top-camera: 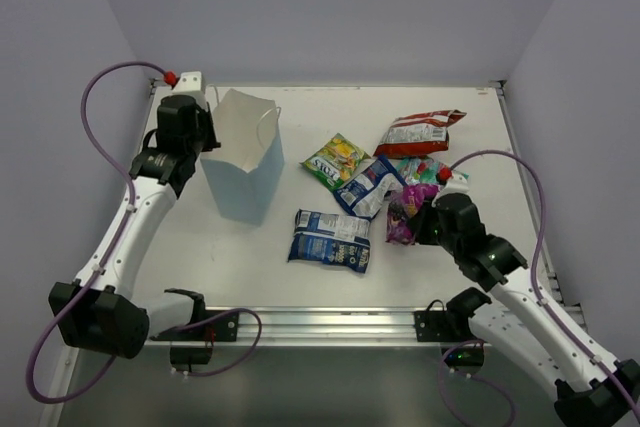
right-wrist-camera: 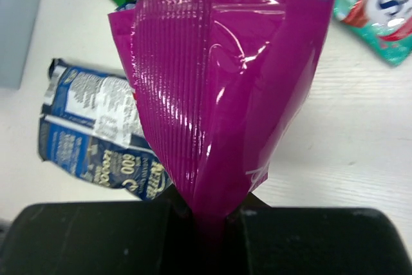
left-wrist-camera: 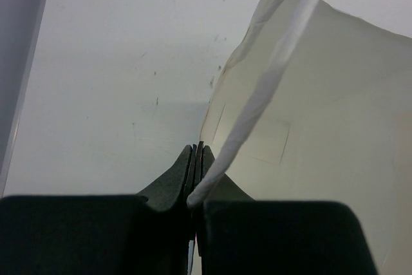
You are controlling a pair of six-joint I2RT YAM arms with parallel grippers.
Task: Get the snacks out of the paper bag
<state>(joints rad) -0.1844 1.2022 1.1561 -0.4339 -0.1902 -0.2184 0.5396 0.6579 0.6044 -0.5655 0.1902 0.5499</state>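
Note:
The light-blue paper bag (top-camera: 244, 157) stands upright at the back left, mouth open. My left gripper (top-camera: 207, 140) is shut on its rim by a white loop handle (left-wrist-camera: 257, 94). My right gripper (top-camera: 418, 224) is shut on the magenta packet (top-camera: 402, 213), which fills the right wrist view (right-wrist-camera: 219, 88). On the table lie a blue-white packet (top-camera: 331, 239), a second blue-white packet (top-camera: 367, 186), the yellow-green packet (top-camera: 337, 160), the red-white packet (top-camera: 420, 131) and the teal-green packet (top-camera: 432, 172). The bag's inside is partly visible.
A raised rail runs along the table's near edge (top-camera: 320, 322). Purple cables loop beside both arms (top-camera: 100, 87). Grey walls close the back and sides. The packets cluster at centre right, between the bag and my right arm.

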